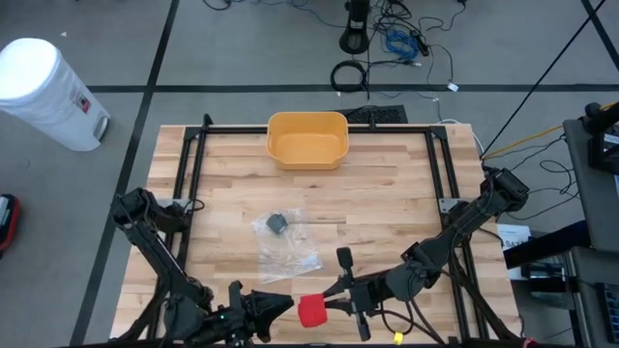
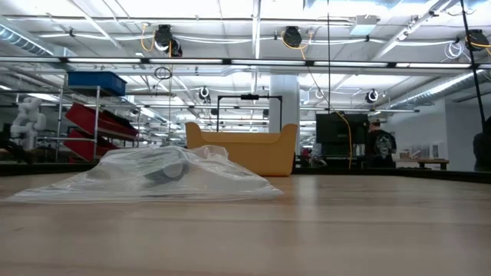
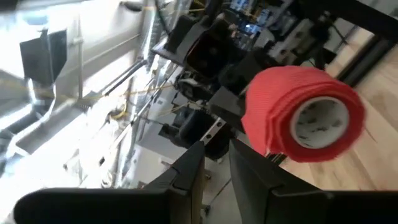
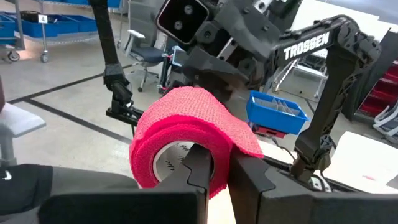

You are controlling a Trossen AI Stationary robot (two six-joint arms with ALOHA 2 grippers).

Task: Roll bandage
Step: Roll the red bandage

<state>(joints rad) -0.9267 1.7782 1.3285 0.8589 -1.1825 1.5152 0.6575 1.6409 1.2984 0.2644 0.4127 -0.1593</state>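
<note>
closest to you, near the table's front edge, one red bandage roll [image 1: 311, 310] hangs between the arms. your left gripper [image 1: 282, 307] sits just beside it, fingers slightly apart, holding nothing. your right gripper [image 4: 214, 163] pinches the roll's wall through the core. expect it light, soft, squashy; grip the loose flap. one plastic bag [image 1: 282, 244], one yellow bin [image 1: 307, 139].
</note>
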